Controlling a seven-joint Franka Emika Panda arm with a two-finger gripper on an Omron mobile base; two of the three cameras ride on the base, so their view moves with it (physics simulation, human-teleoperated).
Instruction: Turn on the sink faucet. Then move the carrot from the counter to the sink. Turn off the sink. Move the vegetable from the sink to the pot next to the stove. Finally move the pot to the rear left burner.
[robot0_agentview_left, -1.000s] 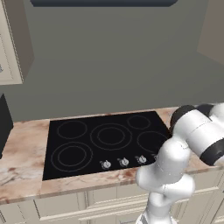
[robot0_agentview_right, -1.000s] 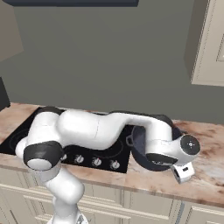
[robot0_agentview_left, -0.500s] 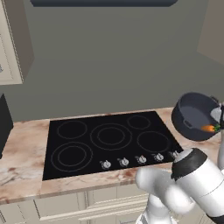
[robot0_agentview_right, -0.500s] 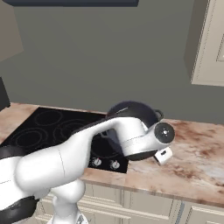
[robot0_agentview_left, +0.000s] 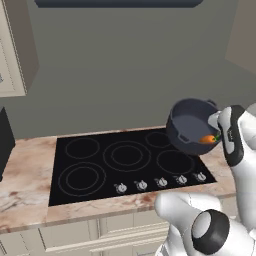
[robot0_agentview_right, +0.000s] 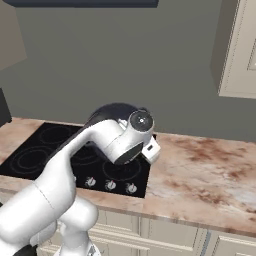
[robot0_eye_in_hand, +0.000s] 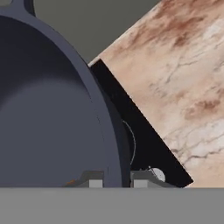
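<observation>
The pot (robot0_agentview_left: 192, 126) is in the air, above the right part of the stove (robot0_agentview_left: 125, 162), and it is tilted, so its open side turns toward the left base camera. It is dark grey, with a small handle on its far rim. Inside it, at the low right side, lies the carrot (robot0_agentview_left: 208, 139), orange with a bit of green at one end.

The gripper (robot0_eye_in_hand: 114, 180) is closed on the right rim of the pot: in the hand view one finger tip (robot0_eye_in_hand: 94, 180) stands inside the wall and the other outside it, and the wall passes between them. In the left base view the hand meets the pot at its right edge, just beside the carrot.

In the right base view the white arm (robot0_agentview_right: 107, 141) covers most of the pot, and only its dark rounded top is visible behind the wrist.

The stove is black glass with ring marks and a row of knobs (robot0_agentview_left: 160, 182) along its near edge. It is set in a marble counter (robot0_agentview_right: 210, 170) of brown and cream, which continues to the right of it. Under the pot in the hand view the right near corner of the stove and one knob are visible.
</observation>
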